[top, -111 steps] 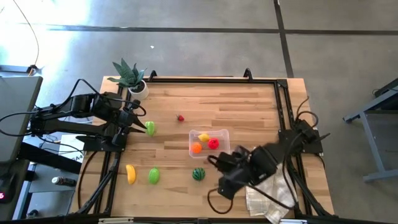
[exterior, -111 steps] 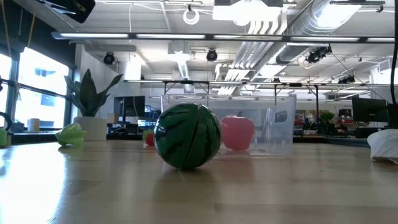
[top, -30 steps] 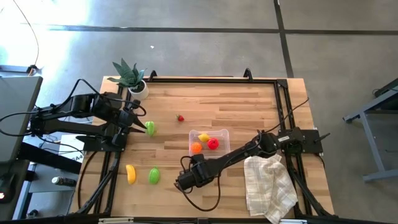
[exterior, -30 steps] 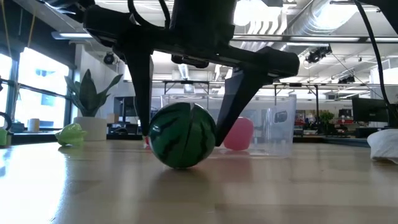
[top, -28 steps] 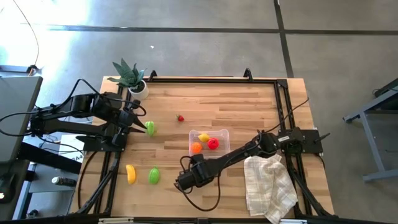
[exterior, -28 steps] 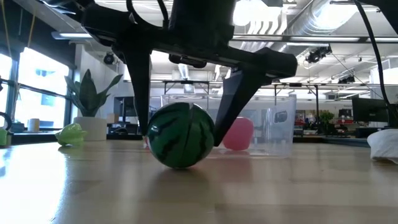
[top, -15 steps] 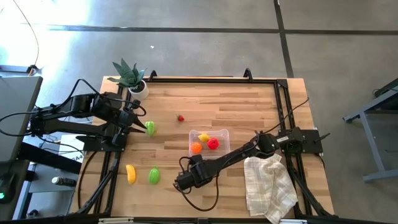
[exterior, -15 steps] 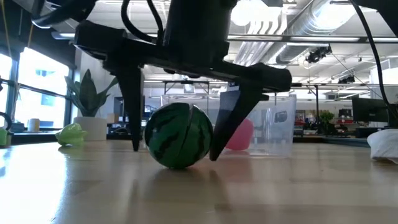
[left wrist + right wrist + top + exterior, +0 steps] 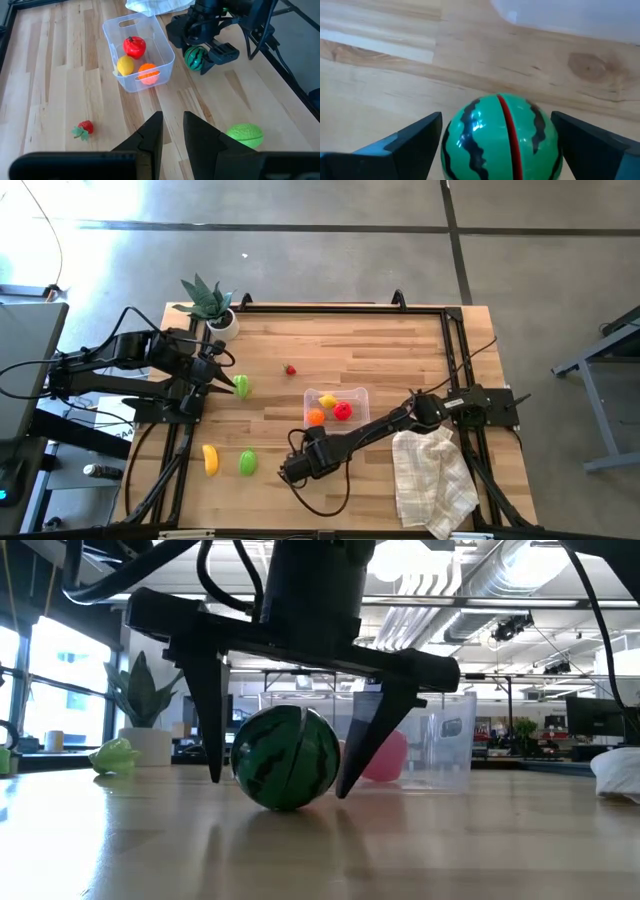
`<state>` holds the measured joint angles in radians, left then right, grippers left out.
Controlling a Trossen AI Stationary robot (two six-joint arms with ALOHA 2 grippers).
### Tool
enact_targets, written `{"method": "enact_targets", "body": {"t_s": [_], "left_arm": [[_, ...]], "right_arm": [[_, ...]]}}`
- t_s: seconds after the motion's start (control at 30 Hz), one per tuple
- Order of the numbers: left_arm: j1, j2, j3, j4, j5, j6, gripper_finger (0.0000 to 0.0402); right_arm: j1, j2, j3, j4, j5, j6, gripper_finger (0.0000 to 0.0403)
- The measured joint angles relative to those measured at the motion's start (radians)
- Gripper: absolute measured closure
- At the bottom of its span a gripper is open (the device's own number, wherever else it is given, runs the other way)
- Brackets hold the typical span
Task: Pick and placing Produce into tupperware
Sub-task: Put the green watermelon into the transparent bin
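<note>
Green and dark-striped, the watermelon (image 9: 285, 759) is sitting on the wooden table (image 9: 400, 360), close to the low camera; the right gripper (image 9: 278, 778) is standing over it with its fingers (image 9: 209, 720) spread wide, one on each side of the ball and a small gap showing at both sides, so nothing is being pinched; the fingertips are reaching down almost to the table. Just behind the watermelon, the clear tupperware (image 9: 159, 48) is holding a red pepper (image 9: 134, 46), a lemon (image 9: 125, 65) and an orange (image 9: 148, 72). Farther off, the left gripper (image 9: 224, 384) is waiting near the table's left edge, its fingers nearly together, and I cannot tell if it is gripping anything.
</note>
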<state>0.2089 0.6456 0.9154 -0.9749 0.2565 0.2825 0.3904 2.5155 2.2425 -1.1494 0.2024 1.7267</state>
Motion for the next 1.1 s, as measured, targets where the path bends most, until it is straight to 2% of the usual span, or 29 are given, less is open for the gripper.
{"method": "enact_targets", "body": {"t_s": [0.33, 0.7, 1.1], "left_arm": [[0.000, 0.000, 0.000, 0.000, 0.000, 0.000, 0.0334], [0.000, 0.000, 0.000, 0.000, 0.000, 0.000, 0.0334], [0.000, 0.000, 0.000, 0.000, 0.000, 0.000, 0.0334]], "right_arm": [[0.000, 0.000, 0.000, 0.006, 0.002, 0.000, 0.0083], [0.000, 0.000, 0.000, 0.007, -0.048, 0.003, 0.0086], [0.000, -0.001, 0.000, 0.007, -0.049, 0.003, 0.0100]]}}
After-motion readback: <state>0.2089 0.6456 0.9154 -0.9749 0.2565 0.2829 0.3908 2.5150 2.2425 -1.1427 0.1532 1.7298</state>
